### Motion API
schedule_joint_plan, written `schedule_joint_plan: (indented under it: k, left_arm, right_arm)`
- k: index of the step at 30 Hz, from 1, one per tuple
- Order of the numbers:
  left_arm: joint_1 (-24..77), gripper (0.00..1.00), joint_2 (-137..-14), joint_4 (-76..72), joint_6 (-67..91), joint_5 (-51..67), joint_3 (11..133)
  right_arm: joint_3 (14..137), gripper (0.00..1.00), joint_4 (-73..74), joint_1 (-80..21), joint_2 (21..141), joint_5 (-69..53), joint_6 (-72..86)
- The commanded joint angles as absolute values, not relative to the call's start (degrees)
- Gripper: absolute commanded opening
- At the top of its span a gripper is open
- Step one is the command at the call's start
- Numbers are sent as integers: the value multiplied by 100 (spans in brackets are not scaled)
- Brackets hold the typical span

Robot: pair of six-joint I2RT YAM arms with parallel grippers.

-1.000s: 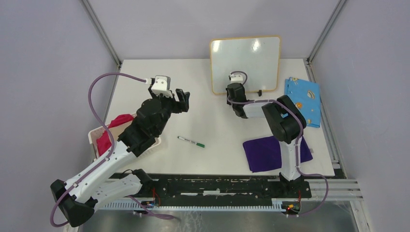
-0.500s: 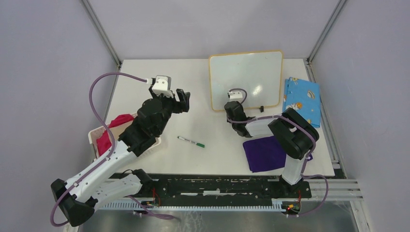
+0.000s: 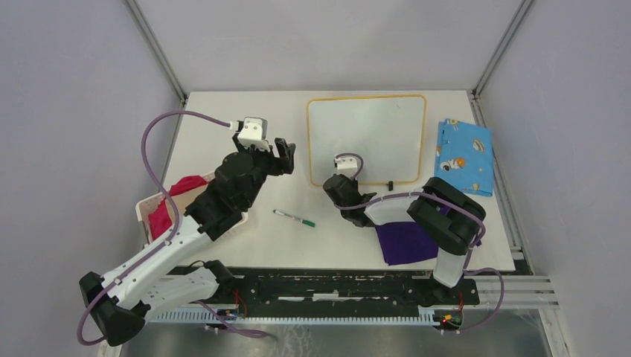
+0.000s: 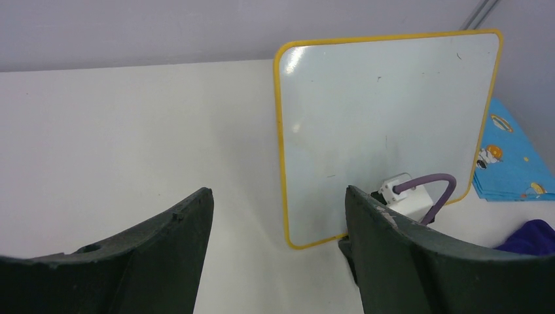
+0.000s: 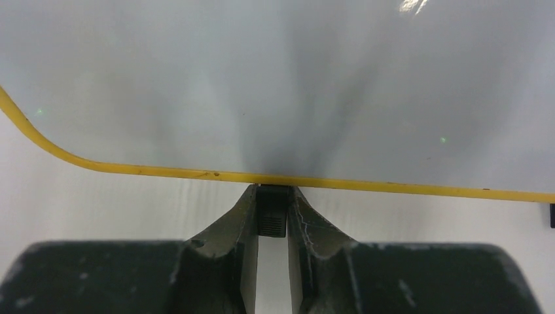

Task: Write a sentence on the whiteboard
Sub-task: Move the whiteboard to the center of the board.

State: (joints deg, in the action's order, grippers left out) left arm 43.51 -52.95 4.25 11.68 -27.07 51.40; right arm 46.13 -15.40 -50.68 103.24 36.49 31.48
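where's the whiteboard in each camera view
Top view: whiteboard upper middle, slightly right of centre.
Left wrist: whiteboard right of centre, upper half.
Right wrist: whiteboard fills the upper half.
Shared landmark: its yellow rim, near edge pinched by the right gripper.

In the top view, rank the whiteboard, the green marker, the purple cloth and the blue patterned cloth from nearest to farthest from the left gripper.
From the left gripper:
1. whiteboard, just to its right, left rim closest.
2. green marker, below it, toward the arm bases.
3. purple cloth, near right.
4. blue patterned cloth, far right edge.
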Motion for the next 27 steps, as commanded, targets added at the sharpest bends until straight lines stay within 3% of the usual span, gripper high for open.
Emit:
schedule_joint_plan:
  k: [1, 18, 27]
  left_arm:
    - [4416, 79, -5293, 290, 1168, -2932, 5282]
    - [4482, 79, -5378, 303, 1129, -3023, 5275]
    - [4516, 79, -5397, 310, 1098, -3008, 5282]
  right_arm:
    - [5118, 0, -1269, -5445, 10606, 3614, 3643]
    - [6144, 1, -724, -6029, 11269, 3739, 3982]
    - [6055, 56, -774, -6027, 10763, 3467, 3838]
